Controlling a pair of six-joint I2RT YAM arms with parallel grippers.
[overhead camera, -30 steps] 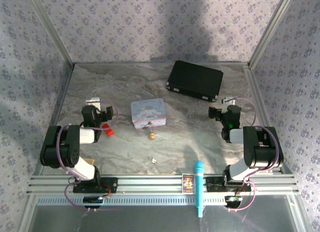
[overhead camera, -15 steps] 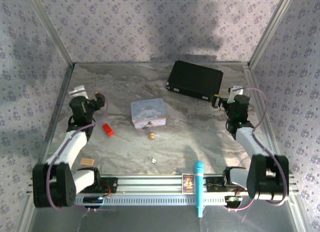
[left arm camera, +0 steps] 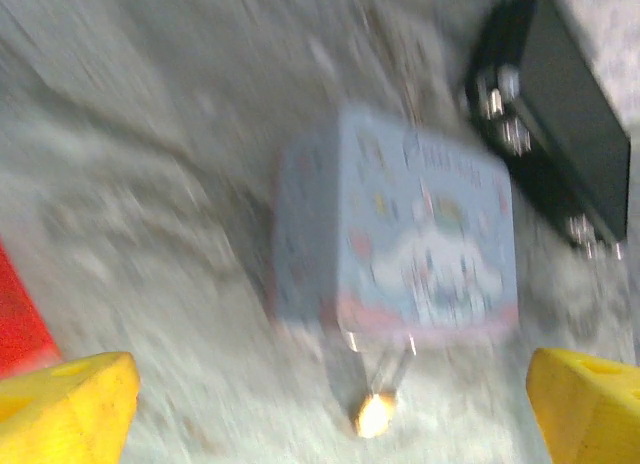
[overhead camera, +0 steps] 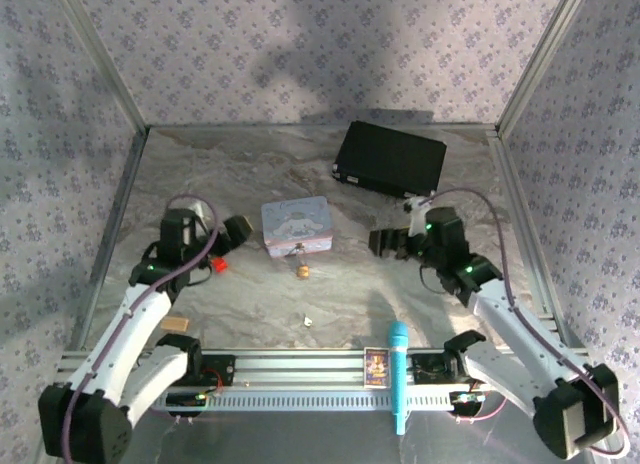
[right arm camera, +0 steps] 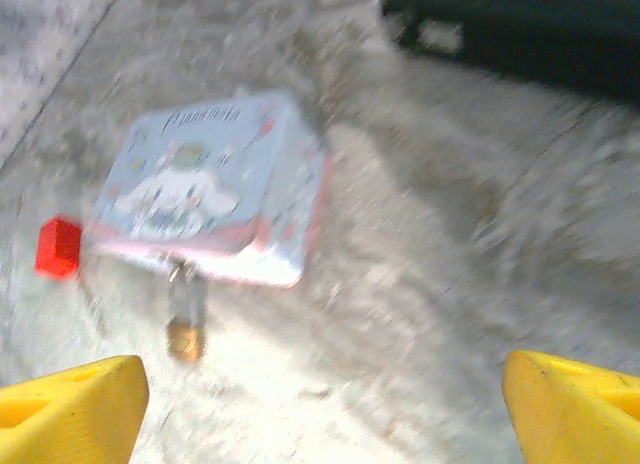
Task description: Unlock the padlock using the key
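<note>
Padlock (overhead camera: 302,272) is lying by the tin (overhead camera: 296,224): small, rigid, slick; pinch its brass body. Your left hand (overhead camera: 237,234) and right hand (overhead camera: 383,242) are hanging spread, empty.

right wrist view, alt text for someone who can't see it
Blurred: a pale blue tin lies left of centre on a marbled table, the brass padlock just below it. A red block sits left of it, a black case at top right, the right hand's yellow fingertips spread at the bottom corners.

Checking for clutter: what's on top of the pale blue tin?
Nothing lies on the tin, just its cartoon print. The padlock sits by its near edge. The tin is shut, hiding its inside.
</note>
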